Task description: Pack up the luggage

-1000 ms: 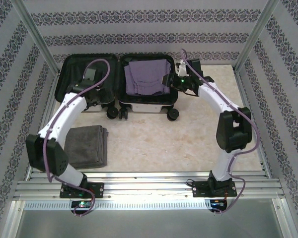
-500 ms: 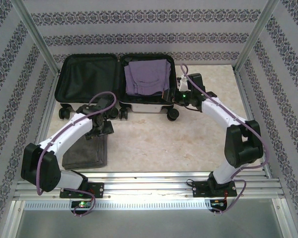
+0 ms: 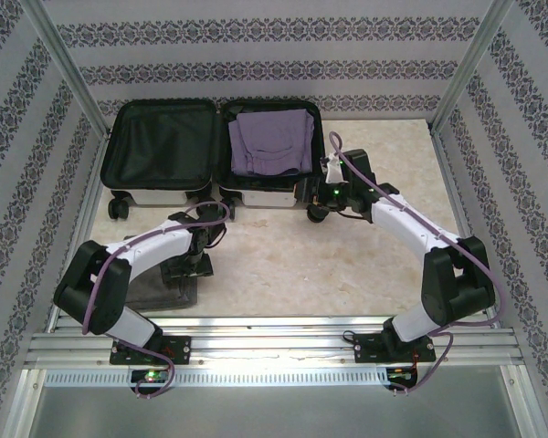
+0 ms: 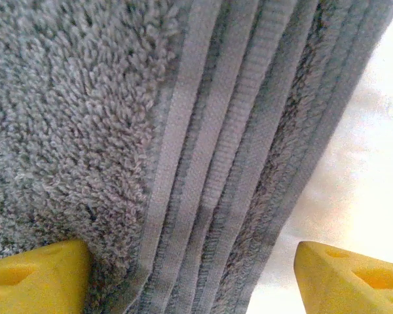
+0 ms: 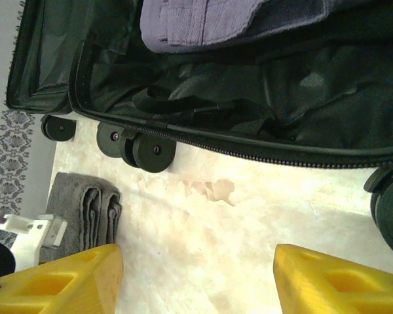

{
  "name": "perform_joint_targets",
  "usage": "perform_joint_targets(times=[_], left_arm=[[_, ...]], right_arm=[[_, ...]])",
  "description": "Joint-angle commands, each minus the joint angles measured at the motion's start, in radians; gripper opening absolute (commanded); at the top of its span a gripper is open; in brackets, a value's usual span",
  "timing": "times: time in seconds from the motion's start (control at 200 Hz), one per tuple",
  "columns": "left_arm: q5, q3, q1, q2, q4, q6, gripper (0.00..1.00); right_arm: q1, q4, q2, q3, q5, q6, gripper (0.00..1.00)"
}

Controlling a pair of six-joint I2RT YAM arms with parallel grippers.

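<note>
The white luggage (image 3: 160, 146) lies open at the back of the table, its black-lined left half bare. Folded purple clothes (image 3: 272, 141) lie in the right half. A folded grey towel (image 3: 155, 285) rests on the table at the near left. My left gripper (image 3: 195, 265) is low over the towel's right edge. In the left wrist view the gripper (image 4: 193, 281) is open, its yellow fingertips (image 4: 36, 278) either side of the towel's stacked folds (image 4: 223, 150). My right gripper (image 3: 310, 193) hangs open (image 5: 196, 281) over bare table just in front of the luggage (image 5: 301, 98).
Black caster wheels (image 5: 144, 147) stick out from the luggage's near side, close to my right gripper. The towel (image 5: 85, 209) shows at the left of the right wrist view. Patterned walls and metal posts (image 3: 68, 64) enclose the table. Bare marble top (image 3: 301, 265) lies between the arms.
My left arm has swung out of the luggage's left half, toward the near side and down onto the towel. My right gripper has drawn back from the right half to the table in front of it.
</note>
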Motion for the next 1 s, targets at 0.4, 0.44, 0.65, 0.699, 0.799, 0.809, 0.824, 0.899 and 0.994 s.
perform_joint_targets(times=[0.4,0.44,0.65,0.699,0.799,0.809,0.824,0.899,0.994], left_arm=[[0.198,-0.022,-0.102,0.068,0.28,0.112,0.36],[0.201,0.002,-0.122,0.091,0.286,0.12,0.35],[0.255,0.143,-0.213,0.239,0.305,0.102,0.35],[0.281,0.178,-0.232,0.272,0.315,0.095,0.35],[0.309,0.271,-0.272,0.329,0.312,0.082,0.35],[0.313,0.281,-0.275,0.334,0.312,0.08,0.36],[0.318,0.296,-0.28,0.344,0.312,0.078,0.36],[0.353,0.37,-0.296,0.395,0.328,0.054,0.36],[0.414,0.458,-0.308,0.465,0.368,0.022,0.36]], right_arm=[[0.012,-0.04,-0.053,0.016,0.056,-0.011,0.63],[0.012,-0.041,-0.054,0.019,0.061,-0.012,0.63],[0.007,-0.074,-0.057,0.057,0.092,-0.035,0.63],[0.001,-0.093,-0.055,0.077,0.099,-0.048,0.63],[-0.016,-0.119,-0.05,0.106,0.106,-0.069,0.63],[-0.019,-0.121,-0.05,0.107,0.105,-0.069,0.63],[-0.022,-0.122,-0.05,0.108,0.105,-0.069,0.63],[-0.042,-0.117,-0.045,0.106,0.09,-0.066,0.63],[-0.07,-0.117,-0.043,0.105,0.069,-0.073,0.63]])
